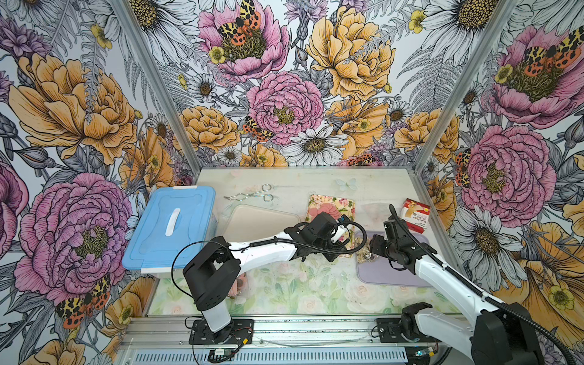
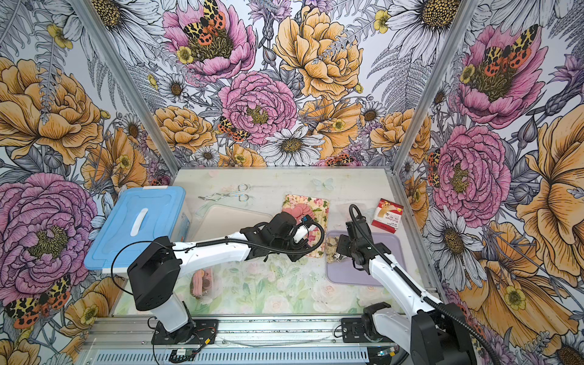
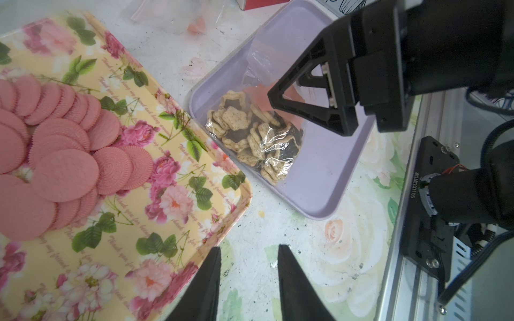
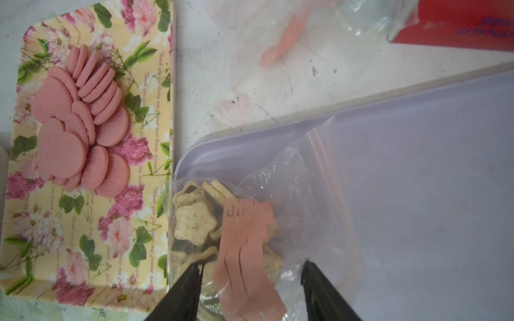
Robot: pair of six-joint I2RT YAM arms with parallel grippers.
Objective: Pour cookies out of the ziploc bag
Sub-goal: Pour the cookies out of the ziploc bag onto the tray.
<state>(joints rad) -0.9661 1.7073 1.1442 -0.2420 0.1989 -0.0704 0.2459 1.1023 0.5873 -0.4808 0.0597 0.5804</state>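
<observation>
**Clear film, cookies inside: grasp pending**

Nearest, the left gripper (image 3: 249, 247) hangs over the tabletop (image 3: 278, 211) beside the floral tray (image 3: 178, 222), jaws apart and empty; further on, the ziploc bag (image 3: 258, 139) lies on the lilac tray (image 3: 319, 178), its star cookies (image 3: 236, 122) all inside; the right gripper (image 4: 251, 262) straddles it, jaws open, not yet closed on the film. I judge this the grasp step; next, pinch the closed end and lift so the mouth tips down. The bag's pink label (image 4: 244, 236) bears handwriting I cannot read; the floral tray's script reads "Thank you for being my friend"; the red box (image 1: 415, 215) has blurred print.
</observation>
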